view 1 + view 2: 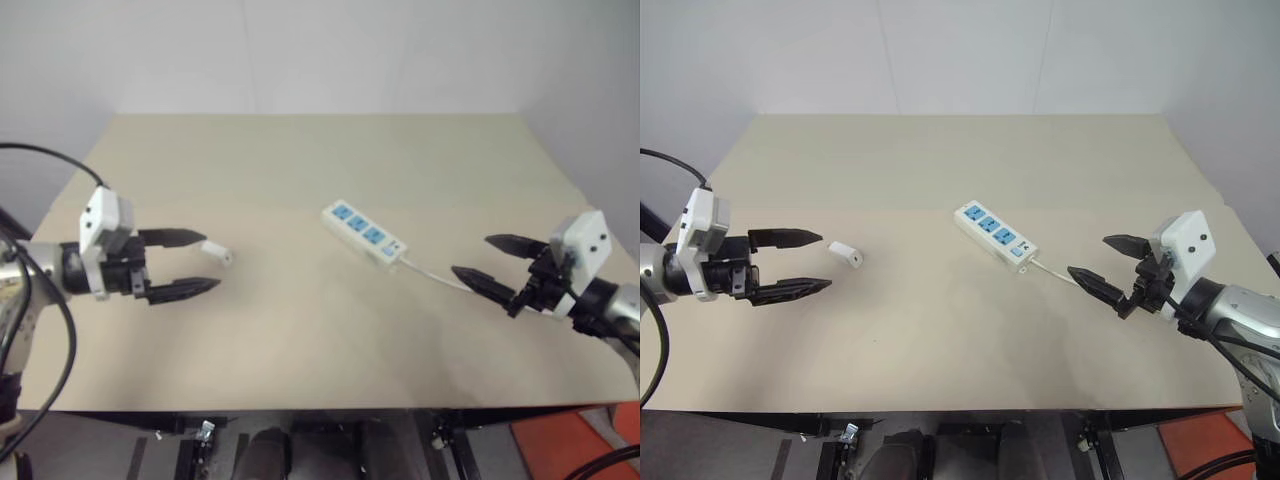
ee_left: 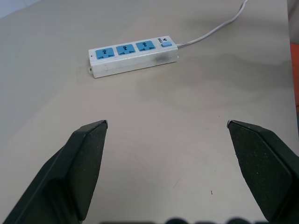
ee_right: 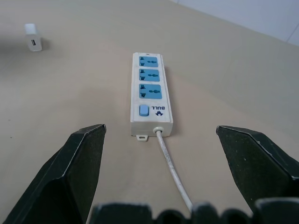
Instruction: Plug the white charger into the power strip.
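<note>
Lying mid-table, the power strip (image 1: pixel 995 238) shows 3 blue sockets; the white charger (image 1: pixel 845 254) rests just beyond the left gripper (image 1: pixel 817 262). Left and right gripper (image 1: pixel 1102 261) jaws stand apart, empty.

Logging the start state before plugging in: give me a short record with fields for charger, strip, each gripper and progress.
charger: white charger lying on the table, just ahead of the left gripper
strip: power strip mid-table, three blue sockets free, cord trailing toward the right gripper
left gripper: open, holding nothing
right gripper: open, holding nothing
progress: charger not yet picked up
</note>
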Controlling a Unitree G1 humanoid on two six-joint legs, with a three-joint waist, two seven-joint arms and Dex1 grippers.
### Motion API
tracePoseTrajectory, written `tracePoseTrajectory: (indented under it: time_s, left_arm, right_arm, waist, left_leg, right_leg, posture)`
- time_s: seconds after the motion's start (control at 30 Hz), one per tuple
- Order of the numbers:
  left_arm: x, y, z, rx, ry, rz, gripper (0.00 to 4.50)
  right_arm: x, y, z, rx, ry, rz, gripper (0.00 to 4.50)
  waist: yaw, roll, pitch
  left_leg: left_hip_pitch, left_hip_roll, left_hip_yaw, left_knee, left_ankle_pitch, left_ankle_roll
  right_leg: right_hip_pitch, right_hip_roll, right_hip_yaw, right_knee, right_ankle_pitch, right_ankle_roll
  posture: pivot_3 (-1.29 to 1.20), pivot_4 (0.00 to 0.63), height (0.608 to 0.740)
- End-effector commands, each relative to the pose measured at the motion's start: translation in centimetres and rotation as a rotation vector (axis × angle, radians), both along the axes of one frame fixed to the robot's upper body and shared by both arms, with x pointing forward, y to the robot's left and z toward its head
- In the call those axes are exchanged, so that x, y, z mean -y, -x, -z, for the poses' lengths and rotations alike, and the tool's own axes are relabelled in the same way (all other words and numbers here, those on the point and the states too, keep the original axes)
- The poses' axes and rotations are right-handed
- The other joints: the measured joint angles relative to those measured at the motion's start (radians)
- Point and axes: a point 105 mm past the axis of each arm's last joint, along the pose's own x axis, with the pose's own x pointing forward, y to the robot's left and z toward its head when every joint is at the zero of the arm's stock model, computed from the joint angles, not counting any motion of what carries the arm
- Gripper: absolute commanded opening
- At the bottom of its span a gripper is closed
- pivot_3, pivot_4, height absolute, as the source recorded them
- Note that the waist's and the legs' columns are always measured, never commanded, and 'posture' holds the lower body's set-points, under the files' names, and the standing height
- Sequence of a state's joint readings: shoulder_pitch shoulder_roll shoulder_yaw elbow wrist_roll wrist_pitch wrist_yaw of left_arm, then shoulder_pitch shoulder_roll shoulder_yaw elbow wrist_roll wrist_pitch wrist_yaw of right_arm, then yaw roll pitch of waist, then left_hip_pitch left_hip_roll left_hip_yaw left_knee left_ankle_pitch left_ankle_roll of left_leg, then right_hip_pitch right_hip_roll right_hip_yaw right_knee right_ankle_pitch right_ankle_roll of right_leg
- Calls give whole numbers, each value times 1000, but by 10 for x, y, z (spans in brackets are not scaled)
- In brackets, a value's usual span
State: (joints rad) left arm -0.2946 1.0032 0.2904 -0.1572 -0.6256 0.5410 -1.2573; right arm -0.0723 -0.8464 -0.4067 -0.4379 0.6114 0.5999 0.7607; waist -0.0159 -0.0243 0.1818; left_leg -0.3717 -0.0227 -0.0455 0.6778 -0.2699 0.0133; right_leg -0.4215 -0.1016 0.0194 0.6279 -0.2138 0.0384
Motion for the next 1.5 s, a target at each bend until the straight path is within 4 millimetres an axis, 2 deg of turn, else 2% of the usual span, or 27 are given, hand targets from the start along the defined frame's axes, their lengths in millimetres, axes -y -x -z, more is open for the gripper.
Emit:
tracePoseTrajectory:
  time_s: [0.03,0.23,0.43,0.77,1.07,1.5]
  left_arm:
    - [-1,0,-8,38,-13,3,4500]
    - [-1,0,-9,40,-9,4,4500]
    - [2,-1,-14,50,17,20,4500]
    - [8,-6,-15,49,19,50,4500]
    - [8,-6,-14,45,21,55,4500]
    - [8,-4,-14,48,22,55,4500]
  right_arm:
    - [-4,1,-11,52,1,-15,4475]
    - [-6,0,-9,47,-6,-15,4475]
    - [-15,-8,6,23,-25,-13,4475]
    - [-53,-48,33,26,-80,-20,4475]
    - [-68,-92,43,83,-97,67,4475]
    - [-76,-114,66,70,-119,82,4475]
  waist:
    - [0,0,0]
    - [0,0,0]
    - [0,0,0]
    - [-3,0,0]
    - [-4,0,0]
    - [-17,0,0]
  left_leg:
    - [0,0,0,0,0,0]
    - [0,0,0,0,0,0]
    - [0,0,0,0,0,0]
    - [0,1,0,0,0,0]
    - [0,2,0,0,0,0]
    - [0,3,0,0,0,0]
  right_leg:
    - [0,0,0,0,0,0]
    - [0,0,0,0,0,0]
    - [0,1,0,0,0,0]
    - [-1,2,0,1,1,-1]
    - [-2,3,0,1,2,-3]
    - [-2,5,0,1,2,-4]
  posture:
    - [0,150,740]
    - [0,150,740]
    - [0,150,740]
    - [0,150,740]
    - [0,150,740]
    - [0,150,740]
